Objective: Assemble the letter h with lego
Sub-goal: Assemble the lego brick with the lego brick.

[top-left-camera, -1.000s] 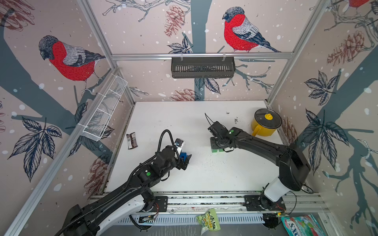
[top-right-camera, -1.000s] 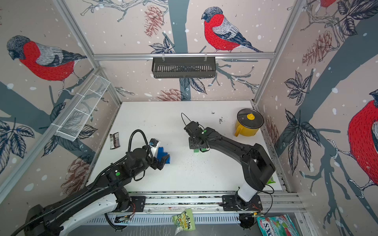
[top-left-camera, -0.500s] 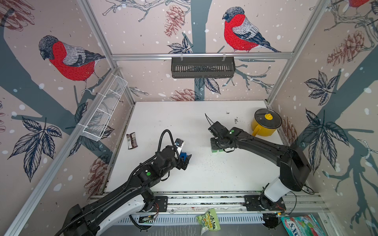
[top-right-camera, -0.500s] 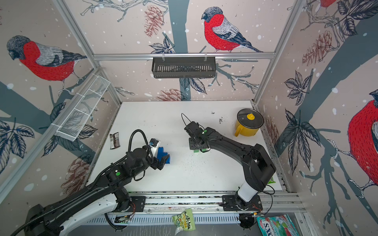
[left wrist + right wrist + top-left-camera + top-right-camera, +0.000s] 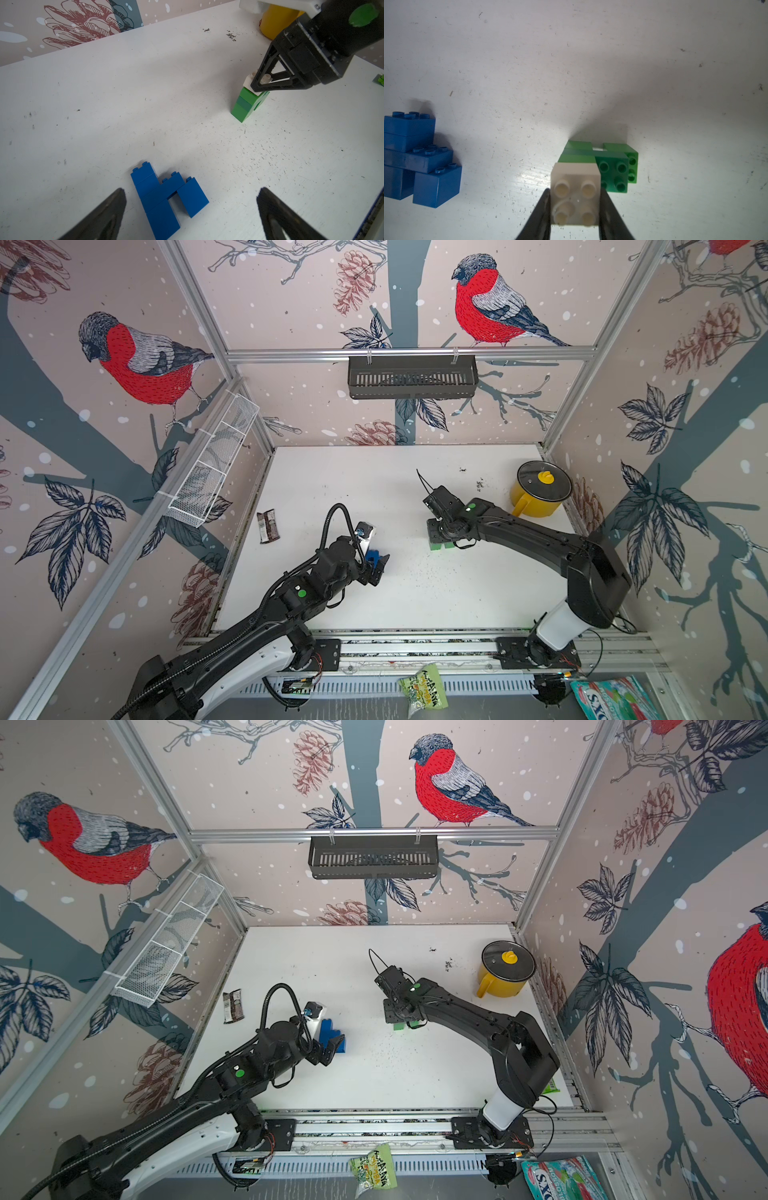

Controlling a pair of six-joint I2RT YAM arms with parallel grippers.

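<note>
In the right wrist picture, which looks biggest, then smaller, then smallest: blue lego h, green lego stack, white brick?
1. blue lego h, largest, though cut by the edge.
2 or 3. white brick and green lego stack look alike; the white one is nearest the camera and hides part of the green, so unranked.

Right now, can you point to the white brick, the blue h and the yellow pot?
white brick point(image 5: 576, 195): right wrist view, on its studded top face.
blue h point(image 5: 151, 195): left wrist view, on the side of its tall column.
yellow pot point(image 5: 540, 509): in a top view, on its yellow side wall.
</note>
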